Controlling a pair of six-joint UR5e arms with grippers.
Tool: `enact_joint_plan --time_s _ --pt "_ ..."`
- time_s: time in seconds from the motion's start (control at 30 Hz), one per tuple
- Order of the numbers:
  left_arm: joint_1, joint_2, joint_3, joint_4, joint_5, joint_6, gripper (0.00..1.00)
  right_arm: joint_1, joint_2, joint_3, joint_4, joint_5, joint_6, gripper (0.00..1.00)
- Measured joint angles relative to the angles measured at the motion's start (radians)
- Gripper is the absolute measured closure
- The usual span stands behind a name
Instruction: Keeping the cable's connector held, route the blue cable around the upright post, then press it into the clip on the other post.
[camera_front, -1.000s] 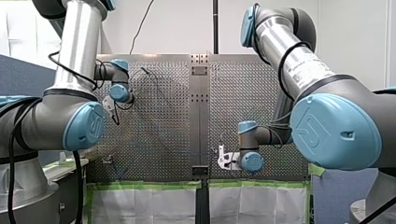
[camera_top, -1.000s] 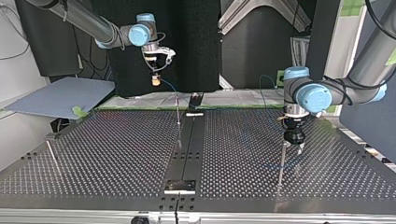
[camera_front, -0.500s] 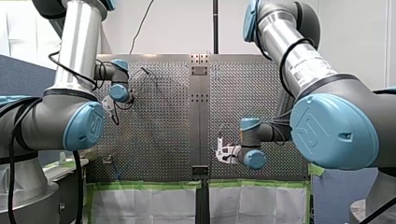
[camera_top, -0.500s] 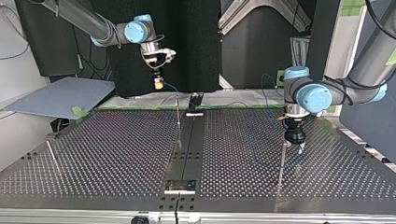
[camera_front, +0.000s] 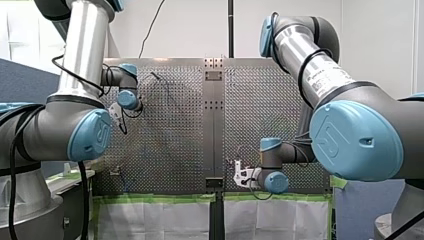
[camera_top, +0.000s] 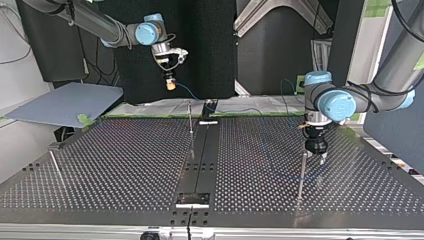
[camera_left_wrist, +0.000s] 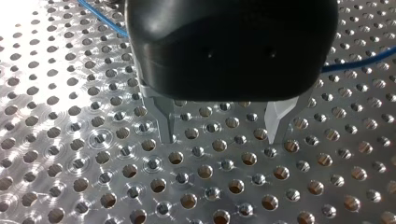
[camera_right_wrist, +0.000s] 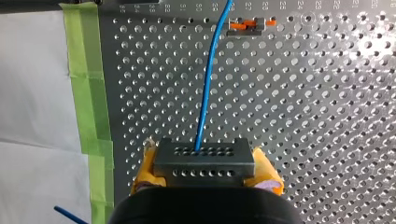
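Connector (camera_right_wrist: 204, 161) is held clamped by right gripper (camera_top: 171, 86), now shifted lower in front view; blue cable (camera_right_wrist: 205, 93) is judged not yet routed. Left gripper (camera_left_wrist: 222, 136) is spread, empty.

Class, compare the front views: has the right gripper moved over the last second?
Yes. My right gripper, shut on the connector, has shifted toward the green tape below it in the front view, and slightly rightward.

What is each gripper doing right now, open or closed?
Left gripper: open, holding nothing.
Right gripper: closed on the connector of the blue cable.
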Motion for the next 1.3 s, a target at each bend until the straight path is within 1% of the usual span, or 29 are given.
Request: enact_joint_plan --time_s 0.23,0.27,0.33,0.37,0.5,0.67,0.77,1.0,1.3 --pt "-0.002 0.0 0.0 -0.022 -0.015 -0.003 0.05 -0.009 0.001 0.0 -0.002 0.0 -0.005 1.0" --pt "-0.003 0.0 0.0 -0.029 -0.019 -0.007 0.02 -0.009 0.001 0.0 -0.003 -0.001 -0.006 1.0" --pt "-0.005 0.0 0.0 -0.043 -0.023 -0.017 0.02 -0.01 0.001 0.0 -0.003 -0.001 -0.008 1.0" --pt "-0.005 0.0 0.0 -0.05 -0.024 -0.024 0.0 -0.01 0.001 0.0 -0.003 -0.001 -0.008 1.0" --pt "-0.007 0.0 0.0 -0.069 -0.021 -0.055 0.0 -0.011 0.001 0.0 -0.003 -0.002 -0.011 1.0" --pt "-0.007 0.0 0.0 -0.095 0.008 -0.105 0.0 -0.013 0.001 0.0 -0.005 -0.002 -0.012 1.0" --pt "-0.008 0.0 0.0 -0.11 0.019 -0.137 0.0 -0.013 0.001 0.0 -0.005 -0.003 -0.012 1.0" --pt "-0.011 0.0 0.0 -0.116 0.054 -0.207 0.0 -0.013 0.0 0.0 -0.007 -0.005 -0.012 1.0" --pt "-0.014 0.0 0.0 -0.138 0.058 -0.294 0.0 -0.013 0.001 0.0 -0.009 -0.007 -0.012 1.0"
